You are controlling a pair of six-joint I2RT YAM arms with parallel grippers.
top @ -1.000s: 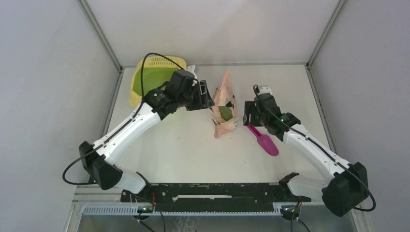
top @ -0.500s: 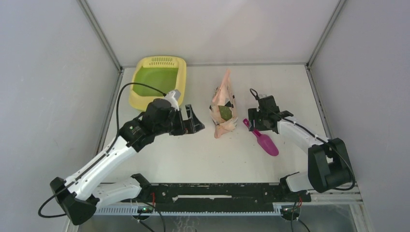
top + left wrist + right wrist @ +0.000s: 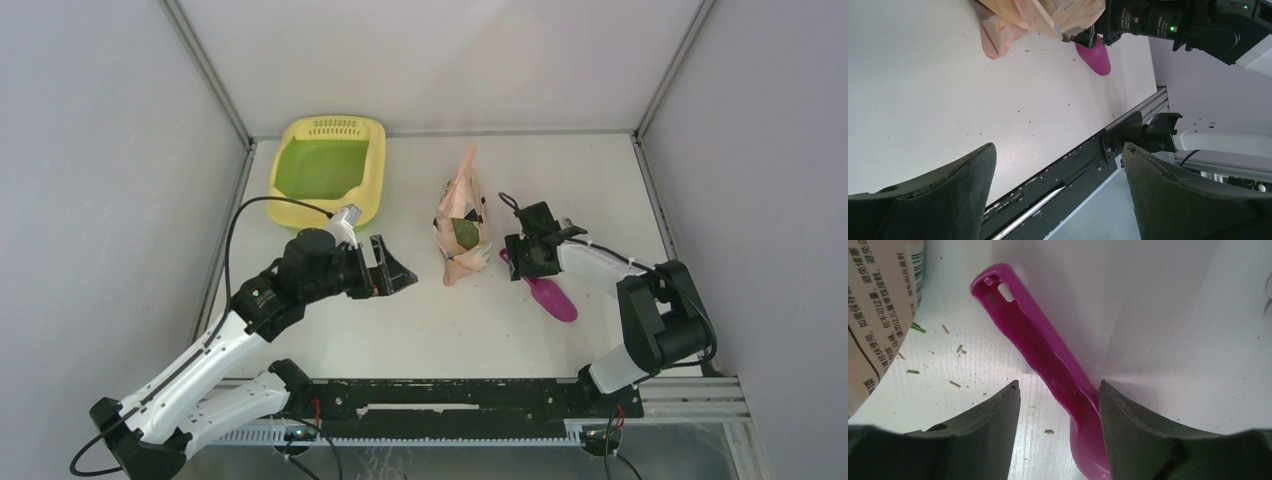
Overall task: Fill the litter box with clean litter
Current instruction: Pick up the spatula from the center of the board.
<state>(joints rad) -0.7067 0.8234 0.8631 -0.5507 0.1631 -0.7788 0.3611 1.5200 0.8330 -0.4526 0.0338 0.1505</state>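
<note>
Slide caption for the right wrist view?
Open right gripper straddles the handle of the magenta scoop, printed bag alongside.

The scoop [image 3: 1048, 355] is glossy plastic, the bag [image 3: 460, 215] crinkly printed film, the litter box [image 3: 330, 127] smooth plastic.

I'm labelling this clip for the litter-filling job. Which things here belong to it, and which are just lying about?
Job: litter box; peach bag; magenta scoop, straddled by the right pincer.
Lying about: stray granules scattered on the table beside the bag.
</note>
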